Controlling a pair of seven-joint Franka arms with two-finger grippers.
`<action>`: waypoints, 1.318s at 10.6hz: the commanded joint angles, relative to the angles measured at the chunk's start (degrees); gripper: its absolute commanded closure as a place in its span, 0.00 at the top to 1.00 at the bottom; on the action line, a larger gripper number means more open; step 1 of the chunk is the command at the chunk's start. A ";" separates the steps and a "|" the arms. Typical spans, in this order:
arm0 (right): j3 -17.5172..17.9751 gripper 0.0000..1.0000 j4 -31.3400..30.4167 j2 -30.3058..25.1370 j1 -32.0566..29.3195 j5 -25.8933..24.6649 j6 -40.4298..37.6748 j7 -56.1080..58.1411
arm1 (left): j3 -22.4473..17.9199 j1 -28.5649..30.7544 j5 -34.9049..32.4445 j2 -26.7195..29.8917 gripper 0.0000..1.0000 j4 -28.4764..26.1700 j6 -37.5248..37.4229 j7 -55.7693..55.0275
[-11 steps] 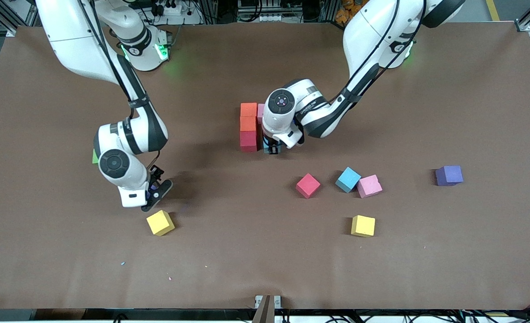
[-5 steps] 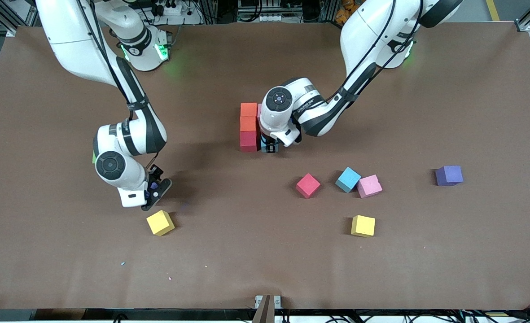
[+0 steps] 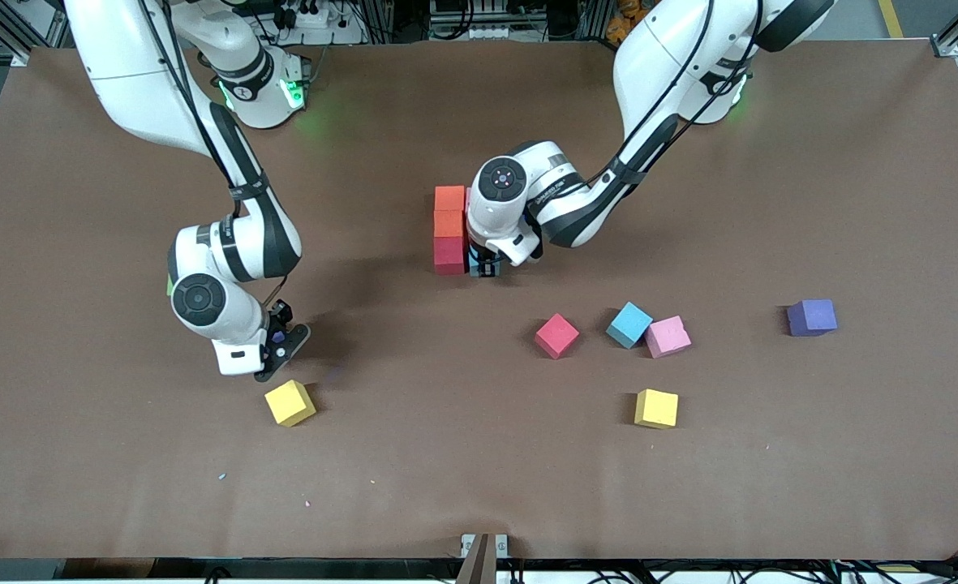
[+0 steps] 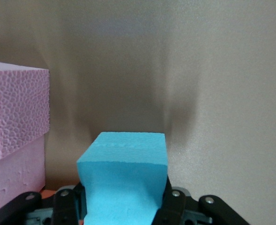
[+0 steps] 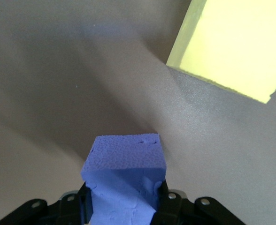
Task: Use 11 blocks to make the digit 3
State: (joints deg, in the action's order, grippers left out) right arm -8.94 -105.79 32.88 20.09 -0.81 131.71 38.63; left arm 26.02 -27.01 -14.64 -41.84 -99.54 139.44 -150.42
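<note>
The right gripper (image 3: pixel 278 339) has just clenched on a purple block (image 5: pixel 125 164), low over the table at eleven o'clock from a yellow block (image 3: pixel 289 402). So a pickup is beginning. The left gripper (image 3: pixel 485 266), still grasping a light blue block (image 4: pixel 124 164), has edged it in just beside the red block (image 3: pixel 448 255) of the started digit 3, at its three o'clock.
</note>
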 commanded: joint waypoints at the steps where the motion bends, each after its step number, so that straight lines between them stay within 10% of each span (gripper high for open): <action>1: 0.24 0.00 0.58 -2.20 0.82 0.99 -4.26 -4.94 | -0.44 -0.94 -2.06 -1.05 0.00 1.72 0.31 -1.55; 14: 1.38 0.00 1.64 -4.06 1.61 5.21 -9.02 -11.21 | -0.44 -1.65 -3.21 -1.93 0.00 2.60 0.31 -1.72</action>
State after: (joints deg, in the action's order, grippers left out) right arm -7.69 -104.01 29.94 21.70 3.55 123.70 27.56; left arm 26.01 -27.80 -16.31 -42.93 -97.97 139.45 -150.42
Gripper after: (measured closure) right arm 0.476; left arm 0.449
